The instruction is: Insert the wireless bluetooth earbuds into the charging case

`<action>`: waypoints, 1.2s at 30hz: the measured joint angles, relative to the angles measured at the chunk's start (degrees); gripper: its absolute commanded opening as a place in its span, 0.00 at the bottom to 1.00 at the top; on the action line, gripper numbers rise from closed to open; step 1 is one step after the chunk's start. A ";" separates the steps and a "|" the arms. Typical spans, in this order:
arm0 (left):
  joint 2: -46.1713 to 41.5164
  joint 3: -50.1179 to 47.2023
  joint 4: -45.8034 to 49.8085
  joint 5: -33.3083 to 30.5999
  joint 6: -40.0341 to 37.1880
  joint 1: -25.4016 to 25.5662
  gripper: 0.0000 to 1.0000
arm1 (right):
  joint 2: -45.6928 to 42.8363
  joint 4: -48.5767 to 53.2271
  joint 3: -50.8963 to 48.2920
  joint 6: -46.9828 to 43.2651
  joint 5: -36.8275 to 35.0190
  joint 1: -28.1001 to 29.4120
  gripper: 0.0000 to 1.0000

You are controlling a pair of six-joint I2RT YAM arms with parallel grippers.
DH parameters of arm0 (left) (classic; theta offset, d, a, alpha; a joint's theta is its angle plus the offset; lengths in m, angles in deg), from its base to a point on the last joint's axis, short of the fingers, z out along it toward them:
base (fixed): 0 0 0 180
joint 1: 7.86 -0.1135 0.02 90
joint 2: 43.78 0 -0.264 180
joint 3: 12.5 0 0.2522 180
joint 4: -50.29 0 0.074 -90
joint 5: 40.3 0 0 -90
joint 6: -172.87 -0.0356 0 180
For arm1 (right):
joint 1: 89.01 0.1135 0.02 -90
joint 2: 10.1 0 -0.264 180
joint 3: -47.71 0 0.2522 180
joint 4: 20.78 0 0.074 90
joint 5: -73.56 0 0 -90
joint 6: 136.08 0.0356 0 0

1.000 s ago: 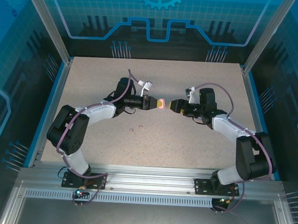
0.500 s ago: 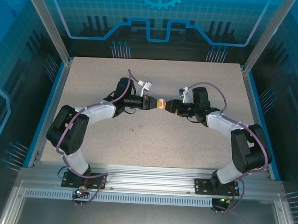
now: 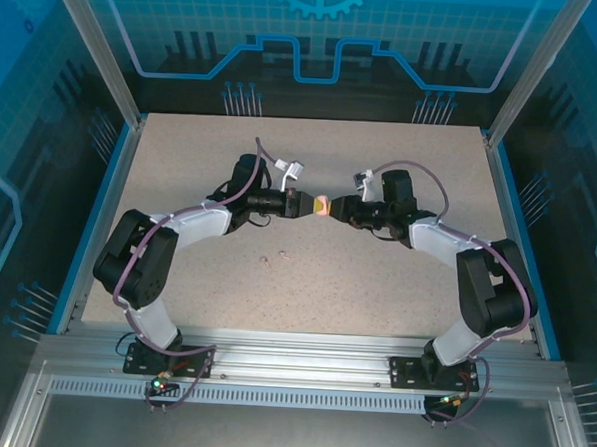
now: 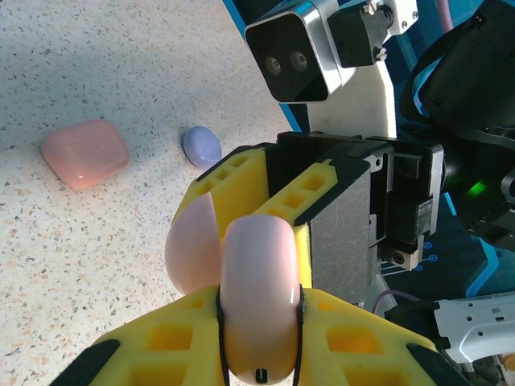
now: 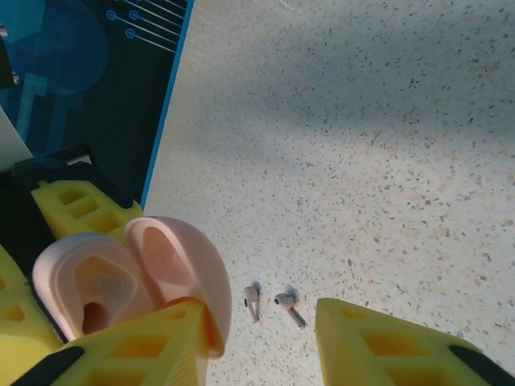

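Gripping the open pink charging case (image 4: 257, 265) above the table (image 5: 386, 161), the left hand (image 4: 259, 318) is clamped on its body. The right hand (image 5: 261, 334) has its fingers spread, one against the lid (image 5: 173, 265). Two pale earbuds (image 5: 252, 301) lie on the table below, apart from the case.

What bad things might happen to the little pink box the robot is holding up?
The pink case hangs open in the air, pinched in the left claw. If the right claw bumps its lid, it may twist loose and fall. Two tiny earbuds lie loose on the table nearby, so a dropped case might scatter them.
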State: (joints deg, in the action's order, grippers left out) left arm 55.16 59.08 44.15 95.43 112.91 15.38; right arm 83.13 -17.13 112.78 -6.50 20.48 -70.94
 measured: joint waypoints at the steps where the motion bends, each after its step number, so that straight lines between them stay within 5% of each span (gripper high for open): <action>1: 0.00 0.00 0.00 -0.04 0.00 -0.04 0.00 | 0.17 -0.20 0.17 0.09 0.35 0.00 0.31; 12: 0.00 0.00 -0.13 -0.24 0.00 -0.07 0.00 | 0.44 -1.92 0.57 -0.15 3.21 0.00 0.00; 17: 0.00 0.00 -0.13 -0.22 0.02 -0.11 0.01 | 0.44 -1.97 0.57 -0.61 3.43 -0.02 0.00; 23: 0.00 0.00 -0.07 -0.24 0.00 -0.04 0.62 | 0.44 -0.44 1.33 -1.25 2.75 -0.07 0.00; 26: -0.22 0.02 0.11 -0.72 -0.22 0.07 0.79 | 0.44 2.54 3.43 -2.43 0.68 -0.17 0.00; 31: -1.70 0.63 2.19 -2.23 -1.11 -0.28 0.96 | 0.44 7.39 6.34 -4.83 -1.75 -0.68 0.00; 36: -4.17 5.81 10.82 -2.10 -5.90 -2.01 0.99 | 0.55 14.67 10.32 -10.54 -3.45 -1.33 0.00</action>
State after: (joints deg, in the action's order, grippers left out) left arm 50.98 64.89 54.97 93.33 107.01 13.37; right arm 83.68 -2.46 123.10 -17.04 17.03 -72.28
